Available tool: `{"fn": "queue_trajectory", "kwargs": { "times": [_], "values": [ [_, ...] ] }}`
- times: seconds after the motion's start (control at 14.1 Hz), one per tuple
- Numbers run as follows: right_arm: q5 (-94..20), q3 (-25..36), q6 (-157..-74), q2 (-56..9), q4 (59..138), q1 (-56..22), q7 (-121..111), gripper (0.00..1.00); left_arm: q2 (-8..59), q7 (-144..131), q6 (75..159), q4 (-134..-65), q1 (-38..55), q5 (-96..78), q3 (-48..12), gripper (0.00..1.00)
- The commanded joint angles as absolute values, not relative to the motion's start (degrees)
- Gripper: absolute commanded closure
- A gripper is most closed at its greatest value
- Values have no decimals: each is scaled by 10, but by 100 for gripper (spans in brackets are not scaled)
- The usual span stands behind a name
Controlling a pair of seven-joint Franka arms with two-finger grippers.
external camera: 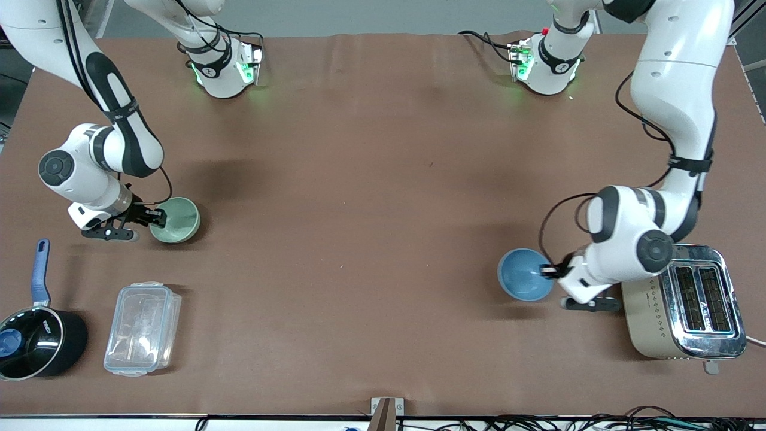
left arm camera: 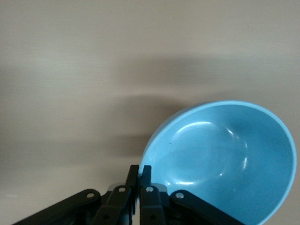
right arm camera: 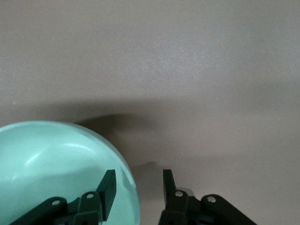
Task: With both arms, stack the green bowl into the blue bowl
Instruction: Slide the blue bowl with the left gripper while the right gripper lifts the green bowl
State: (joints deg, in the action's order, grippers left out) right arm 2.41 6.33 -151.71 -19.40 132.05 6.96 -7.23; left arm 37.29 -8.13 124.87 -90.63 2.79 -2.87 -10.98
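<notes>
The green bowl (external camera: pixel 176 219) sits on the brown table toward the right arm's end. My right gripper (external camera: pixel 157 216) is open with one finger inside the bowl and one outside, straddling its rim; in the right wrist view the gripper (right arm camera: pixel 139 180) spans the edge of the green bowl (right arm camera: pixel 51 164). The blue bowl (external camera: pixel 523 274) is toward the left arm's end, tilted. My left gripper (external camera: pixel 547 270) is shut on its rim; in the left wrist view the gripper (left arm camera: pixel 139 171) pinches the edge of the blue bowl (left arm camera: pixel 225 159).
A silver toaster (external camera: pixel 688 305) stands close beside the left arm's wrist. A black saucepan with a blue handle (external camera: pixel 36 344) and a clear plastic container (external camera: pixel 142 328) lie nearer the front camera than the green bowl.
</notes>
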Motion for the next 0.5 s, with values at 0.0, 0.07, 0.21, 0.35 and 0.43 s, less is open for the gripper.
{"fn": "queue_trajectory", "kwargs": {
  "times": [0.0,0.07,0.21,0.35,0.43],
  "values": [
    [23,57,-1531,-192,1332,82,-75,72,359,-155,1233,-908,41,-34,-170,100],
    [22,57,-1530,-192,1332,82,-73,84,362,-183,1234,-908,59,-32,-183,100],
    [14,57,-1523,-191,1330,81,-69,100,373,-239,1235,-906,122,-31,-184,100],
    [13,57,-1474,-167,1321,77,-69,100,389,-289,1239,-894,173,-31,-183,100],
    [13,57,-1417,-150,1298,76,-70,100,396,-312,1239,-887,196,-30,-183,100]
  ]
}}
